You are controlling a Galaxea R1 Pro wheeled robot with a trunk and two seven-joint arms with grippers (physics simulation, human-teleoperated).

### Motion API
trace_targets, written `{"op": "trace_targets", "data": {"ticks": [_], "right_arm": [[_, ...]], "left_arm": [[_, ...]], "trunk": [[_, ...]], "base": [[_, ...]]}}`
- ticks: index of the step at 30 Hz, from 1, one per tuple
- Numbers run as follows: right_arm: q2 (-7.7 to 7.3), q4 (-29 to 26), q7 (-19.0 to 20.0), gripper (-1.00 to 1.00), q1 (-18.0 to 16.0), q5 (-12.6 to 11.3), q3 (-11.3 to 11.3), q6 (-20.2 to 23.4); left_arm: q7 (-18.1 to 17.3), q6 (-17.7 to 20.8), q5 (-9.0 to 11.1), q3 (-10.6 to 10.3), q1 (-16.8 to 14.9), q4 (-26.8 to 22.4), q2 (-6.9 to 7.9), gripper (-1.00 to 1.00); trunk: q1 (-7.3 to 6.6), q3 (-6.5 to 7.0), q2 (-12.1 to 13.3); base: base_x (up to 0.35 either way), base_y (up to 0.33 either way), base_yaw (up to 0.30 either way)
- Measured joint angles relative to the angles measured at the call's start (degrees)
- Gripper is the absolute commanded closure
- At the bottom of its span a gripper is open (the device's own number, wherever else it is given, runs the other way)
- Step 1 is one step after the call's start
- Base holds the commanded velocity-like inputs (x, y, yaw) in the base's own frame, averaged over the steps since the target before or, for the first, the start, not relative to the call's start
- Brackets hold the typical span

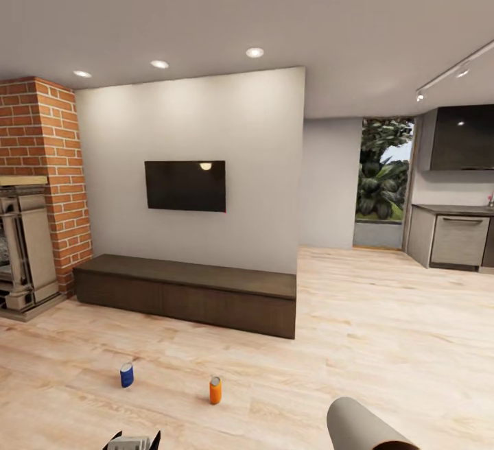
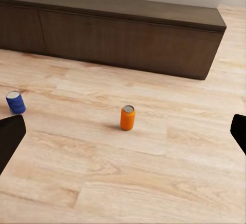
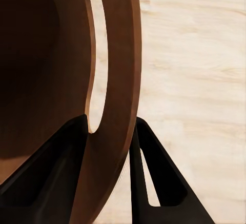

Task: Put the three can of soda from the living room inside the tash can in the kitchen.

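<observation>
Wood floor [image 1: 384, 340]: blue can [image 1: 127, 374], orange can [image 1: 215, 390] upright. Right pincer [image 3: 110, 131] clamps trash can [image 3: 115, 55] rim, contents unclear; left pincer [image 2: 123, 131] spread.

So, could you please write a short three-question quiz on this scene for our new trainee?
1. True or false: the blue can lies tipped over on the bench.
2. Multiple choice: what is the right gripper clamped on? A) an orange can B) the rim of the trash can C) nothing
3. Fill in: in the head view, the orange can stands to the ___ of the blue can.

Key: 1 false, it stands upright on the floor. 2 B. 3 right.
</observation>
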Motion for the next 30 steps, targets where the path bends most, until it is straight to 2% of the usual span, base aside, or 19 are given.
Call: {"op": "trace_targets", "data": {"ticks": [6, 10, 11, 15, 19, 20, 22, 24, 25, 26, 27, 28, 29, 30], "right_arm": [[0.12, -0.04, 0.54, 1.0, 0.0, 0.07, 0.01, 0.51], [0.26, -0.41, 0.63, 1.0, -0.07, 0.51, 0.64, 0.7], [0.22, -0.66, 0.66, 1.0, -0.35, 0.6, 0.72, 1.81], [0.14, -1.01, 0.6, 1.0, -0.67, 0.47, 0.32, 6.56], [0.11, -2.62, 0.68, 1.0, -1.42, 0.95, 1.01, 15.18], [0.12, -4.08, 0.67, 1.0, -2.0, 0.92, 0.9, 18.67], [0.12, -6.03, 0.57, 1.0, -2.6, 0.59, -0.26, 22.67], [0.06, -7.95, 0.65, 1.0, -2.99, 0.74, 0.23, 27.43], [-0.03, -10.16, 0.61, 1.0, -3.26, 1.03, 0.4, 32.45], [-0.04, -11.46, 0.65, 1.0, -3.37, 0.92, 0.3, 34.77], [-0.02, -15.03, 1.02, 1.0, -3.55, 1.06, 0.23, 40.29], [0.02, -16.56, 1.34, 1.0, -3.63, 0.43, 0.21, 41.3], [-0.01, -18.73, 1.81, 1.0, -3.76, 0.43, -0.06, 43.59], [-0.15, -20.48, 2.28, 1.0, -4.04, 0.67, -0.06, 46.06]], "left_arm": [[-1.41, 1.69, 0.02, 0.0, -0.27, 0.54, 0.0, -1.0], [-4.55, 6.37, 0.16, 0.0, -0.59, 0.38, 0.0, -1.0], [-7.22, 11.87, 0.28, 0.02, -1.63, 0.3, 0.0, -1.0], [-8.13, 14.78, 0.24, 0.05, -2.84, 0.38, -0.04, -1.0], [-8.49, 17.44, 0.29, 0.07, -4.0, 0.15, -0.07, -1.0], [-8.56, 18.35, 0.36, 0.07, -4.44, -0.07, -0.08, -1.0], [-8.63, 19.17, 0.42, 0.08, -5.0, -0.38, -0.08, -1.0], [-8.64, 20.3, 0.46, 0.11, -5.67, -0.62, -0.08, -1.0], [-8.63, 22.01, 0.47, 0.12, -6.5, -0.78, -0.11, -1.0], [-8.6, 23.15, 0.46, 0.12, -6.97, -0.85, -0.13, -1.0], [-8.43, 27.19, 0.48, 0.1, -8.67, -1.2, -0.15, -1.0], [-8.37, 28.58, 0.43, 0.11, -9.41, -1.27, -0.15, -1.0], [-8.25, 32.54, 0.43, 0.11, -11.53, -1.35, -0.17, -1.0], [-7.99, 40.23, 0.32, 0.15, -15.88, -0.86, -0.06, -1.0]], "trunk": [[0.0, -0.01, 0.0], [0.0, -0.01, 0.0], [0.0, -0.01, 0.0], [0.0, -0.01, 0.0], [0.0, -0.02, 0.0], [0.0, -0.01, 0.01], [0.0, 0.0, 0.0], [0.0, -0.01, 0.0], [0.0, -0.01, 0.01], [0.0, -0.01, 0.01], [0.0, 0.0, 0.01], [0.0, -0.01, 0.0], [0.0, 0.01, 0.01], [0.0, 0.01, 0.01]], "base": [[0.323, 0.024, 0.0], [0.322, 0.055, 0.0], [0.32, 0.028, 0.0], [0.317, 0.016, 0.0], [0.241, 0.005, 0.0], [0.119, 0.002, 0.0], [0.086, 0.002, 0.0], [0.05, 0.001, 0.0], [0.031, 0.001, 0.0], [0.016, 0.0, 0.0], [0.013, 0.0, 0.0], [0.007, 0.0, 0.0], [0.002, 0.0, 0.0], [0.001, 0.0, 0.0]]}}
